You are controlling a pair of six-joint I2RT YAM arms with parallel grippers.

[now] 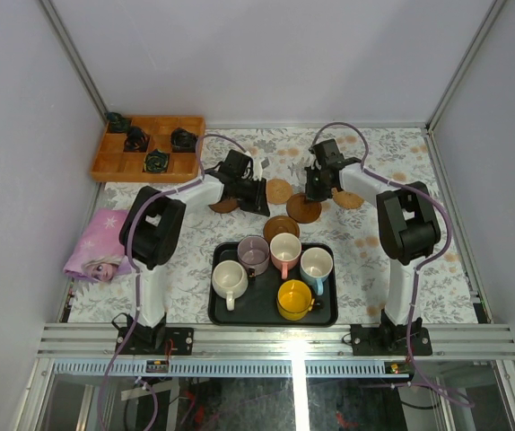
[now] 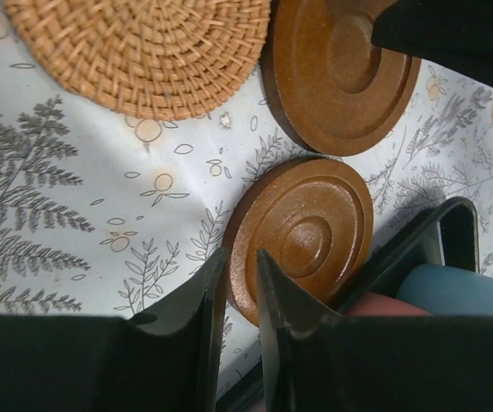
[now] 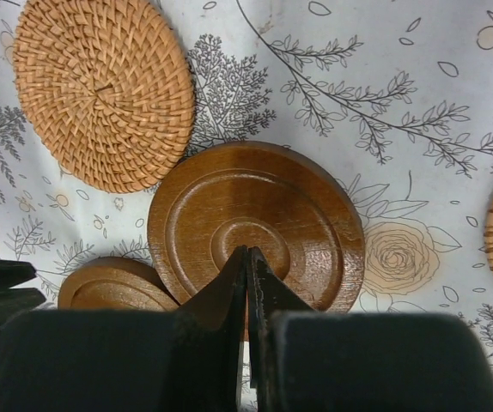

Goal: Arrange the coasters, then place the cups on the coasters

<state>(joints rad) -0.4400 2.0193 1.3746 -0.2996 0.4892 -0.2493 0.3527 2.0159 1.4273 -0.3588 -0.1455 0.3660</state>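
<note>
Two arms, L arm [image 1: 154,235] & R arm [image 1: 406,224]: white tubular links w/ chunky black joint housings, black wrist sections. Thin purplish cable [image 1: 338,124] loops along each arm, base to wrist. Bases [image 1: 154,339] black, on black brackets at bottom of frame, small red/orange bits beside them. Wrist views: jaws matte black, flat blade-like, tapering to thin edges, blocky black body behind.
</note>
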